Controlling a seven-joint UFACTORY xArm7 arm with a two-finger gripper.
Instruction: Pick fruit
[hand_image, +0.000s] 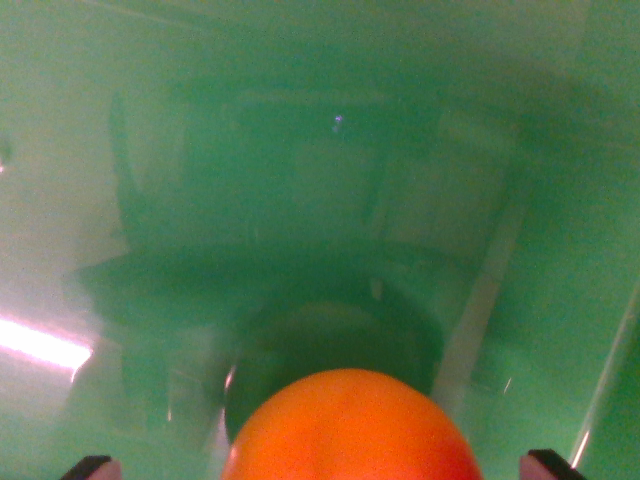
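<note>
Bare green surface (300, 150) all around, only the orange fruit (350, 430) between.

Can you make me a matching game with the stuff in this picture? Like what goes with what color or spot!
Things:
1. orange fruit
2. green surface
3. bright streak of light
4. dark fingertips

Descriptions:
A. fills most of the picture
B. bottom middle, round
C. both bottom corners
D. left edge, pinkish white

Pairs: 1-B, 2-A, 3-D, 4-C
</note>
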